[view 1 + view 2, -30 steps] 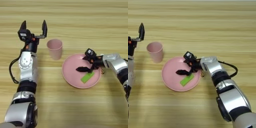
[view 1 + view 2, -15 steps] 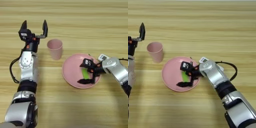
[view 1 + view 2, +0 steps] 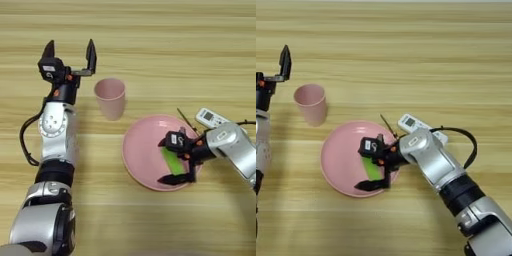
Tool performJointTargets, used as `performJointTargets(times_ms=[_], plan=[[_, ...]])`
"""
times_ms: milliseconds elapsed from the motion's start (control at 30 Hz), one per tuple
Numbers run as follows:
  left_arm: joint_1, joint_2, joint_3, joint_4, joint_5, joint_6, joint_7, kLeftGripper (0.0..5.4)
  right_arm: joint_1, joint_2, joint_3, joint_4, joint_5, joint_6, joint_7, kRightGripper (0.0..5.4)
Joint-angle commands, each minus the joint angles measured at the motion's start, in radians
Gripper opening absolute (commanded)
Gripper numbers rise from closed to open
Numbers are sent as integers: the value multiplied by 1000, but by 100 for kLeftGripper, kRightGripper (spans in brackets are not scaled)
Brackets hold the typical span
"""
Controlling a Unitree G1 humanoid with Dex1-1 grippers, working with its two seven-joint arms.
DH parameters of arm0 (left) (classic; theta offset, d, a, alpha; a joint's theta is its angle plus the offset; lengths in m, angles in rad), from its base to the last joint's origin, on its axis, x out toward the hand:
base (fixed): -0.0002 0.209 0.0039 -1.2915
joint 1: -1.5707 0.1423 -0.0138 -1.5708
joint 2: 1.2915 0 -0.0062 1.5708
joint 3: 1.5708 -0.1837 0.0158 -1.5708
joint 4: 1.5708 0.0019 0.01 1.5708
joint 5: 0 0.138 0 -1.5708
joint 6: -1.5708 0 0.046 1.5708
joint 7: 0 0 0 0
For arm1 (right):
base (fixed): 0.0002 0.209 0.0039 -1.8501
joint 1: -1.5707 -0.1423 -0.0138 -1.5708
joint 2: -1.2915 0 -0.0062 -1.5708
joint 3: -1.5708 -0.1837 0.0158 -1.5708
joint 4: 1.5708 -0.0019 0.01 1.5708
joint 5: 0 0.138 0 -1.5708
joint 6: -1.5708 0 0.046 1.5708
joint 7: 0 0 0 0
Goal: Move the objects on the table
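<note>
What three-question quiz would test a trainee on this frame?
1. True or false: the green bar lies on the pink plate.
2. Which tool is over the plate: A left tool, B right tool?
3. Fill in: the white remote lies on the table, beyond the plate's ___ rim.

Key: 1 true. 2 B; its fingers are spread either side of the bar, while the left tool is open and raised left of the pink cup. 3 right.
</note>
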Motion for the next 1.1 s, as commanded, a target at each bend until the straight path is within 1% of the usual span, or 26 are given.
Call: performJointTargets(times_ms=[33, 133, 267, 433, 600, 833, 900, 1100], plan=[[-10, 0, -5, 2, 12, -5, 3, 538, 48, -45, 36, -27, -3, 28, 50, 540], [-8, -1, -6, -3, 13, -4, 4, 538, 63, -66, 46, -72, 7, 29, 78, 540], [-7, -1, -8, -8, 14, -4, 7, 538, 75, -88, 58, -116, 9, 24, 92, 540], [-6, 1, -11, -4, 14, -6, 8, 538, 94, -145, 73, -201, 13, 20, 134, 540], [-5, 1, -12, -10, 14, -4, 11, 538, 113, -189, 90, -283, 23, 26, 175, 540], [-3, 1, -14, -17, 14, 0, 13, 538, 151, -262, 116, -387, 25, -17, 229, 540], [-3, 1, -15, -21, 14, 2, 14, 538, 156, -273, 118, -409, 32, -25, 236, 540], [-1, 1, -16, -28, 14, 5, 16, 538, 165, -281, 119, -434, 39, -37, 237, 540]])
